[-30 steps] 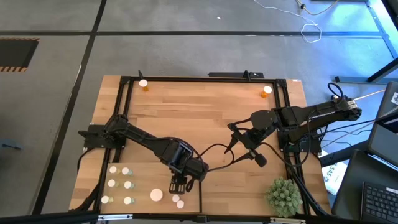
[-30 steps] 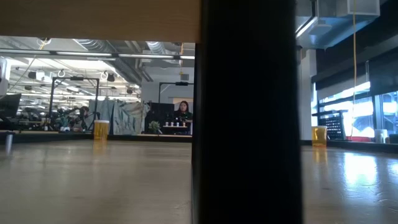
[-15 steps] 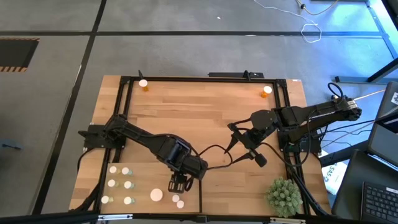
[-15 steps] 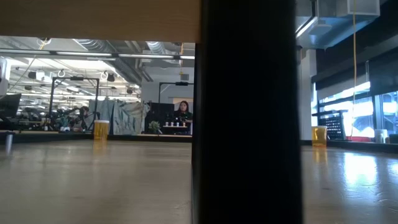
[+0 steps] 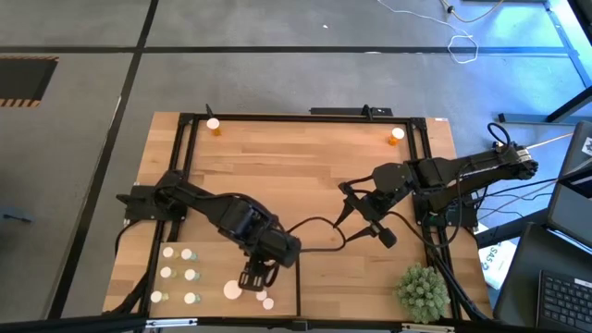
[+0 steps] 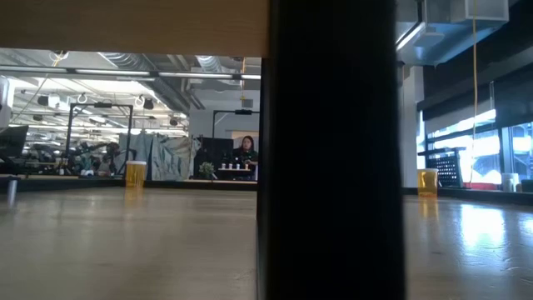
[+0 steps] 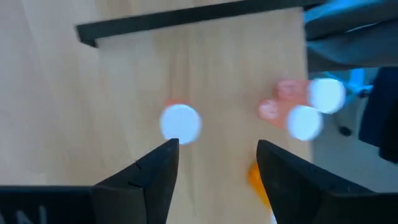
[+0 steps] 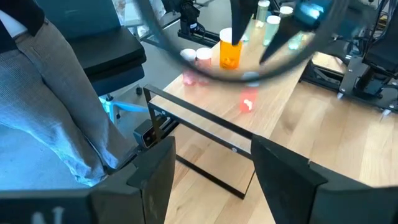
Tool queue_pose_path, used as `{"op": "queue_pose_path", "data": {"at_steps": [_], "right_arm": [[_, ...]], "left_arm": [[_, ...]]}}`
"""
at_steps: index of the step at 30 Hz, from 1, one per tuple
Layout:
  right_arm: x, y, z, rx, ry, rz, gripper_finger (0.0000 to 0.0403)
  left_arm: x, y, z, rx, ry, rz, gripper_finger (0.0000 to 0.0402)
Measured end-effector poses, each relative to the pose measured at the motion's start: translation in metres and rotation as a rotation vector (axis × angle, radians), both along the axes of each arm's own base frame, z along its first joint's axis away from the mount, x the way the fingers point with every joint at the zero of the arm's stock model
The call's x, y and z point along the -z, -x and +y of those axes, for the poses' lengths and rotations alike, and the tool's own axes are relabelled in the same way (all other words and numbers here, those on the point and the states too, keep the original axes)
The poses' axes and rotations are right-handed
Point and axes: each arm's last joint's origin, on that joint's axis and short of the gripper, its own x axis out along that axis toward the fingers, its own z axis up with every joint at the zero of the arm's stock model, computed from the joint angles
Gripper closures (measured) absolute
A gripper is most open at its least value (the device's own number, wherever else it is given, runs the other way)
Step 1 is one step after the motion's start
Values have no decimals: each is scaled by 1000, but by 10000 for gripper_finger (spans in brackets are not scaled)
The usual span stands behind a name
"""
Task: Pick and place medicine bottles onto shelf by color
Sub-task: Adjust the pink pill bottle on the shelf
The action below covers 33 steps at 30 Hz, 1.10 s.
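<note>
The shelf (image 5: 215, 262), a pale board with a dark divider (image 5: 298, 277), lies at the table's near left. On it stand several greenish and white bottles (image 5: 190, 275), a wider white-capped orange bottle (image 5: 230, 290) and three small pink bottles (image 5: 265, 299). My left gripper (image 5: 252, 278) hovers open just above the shelf, between the wide bottle and a pair of the small ones. In its wrist view a small pink bottle's cap (image 7: 180, 121) lies ahead of the fingers and the pair (image 7: 314, 109) off to one side. My right gripper (image 5: 368, 218) waits open over the table's middle right.
Two orange bottles stand at the table's far corners (image 5: 214, 125) (image 5: 398, 135), also seen in the low view (image 6: 135, 173) (image 6: 427, 181). A spiky green plant ball (image 5: 423, 289) sits at the near right corner. The dark upright (image 6: 333, 150) blocks the low view's middle. A person's legs (image 8: 56, 93) stand beyond the near edge.
My left gripper has risen a little. The bottles have stayed where they were.
</note>
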Motion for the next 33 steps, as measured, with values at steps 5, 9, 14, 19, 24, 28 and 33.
{"op": "queue_pose_path", "data": {"at_steps": [5, 9, 14, 19, 24, 28, 33], "right_arm": [[0, 0, 0, 0, 0, -1, 189], [0, 0, 0, 0, 0, -1, 189], [0, 0, 0, 0, 0, -2, 189], [0, 0, 0, 0, 0, -2, 189], [0, 0, 0, 0, -1, -2, 189], [0, 0, 0, 0, 0, -2, 189], [0, 0, 0, 0, 0, -1, 189]], "left_arm": [[-10, 16, -8, 17, 33, 4, 191], [-11, 24, -19, 17, 44, 17, 191], [-12, 31, -34, -73, 63, 5, 191], [-3, 34, -51, -32, 1, -27, 191], [14, 31, -63, -18, -16, -34, 191], [20, 28, -66, 0, -32, -62, 191], [19, 26, -67, 1, -20, -79, 191]]}}
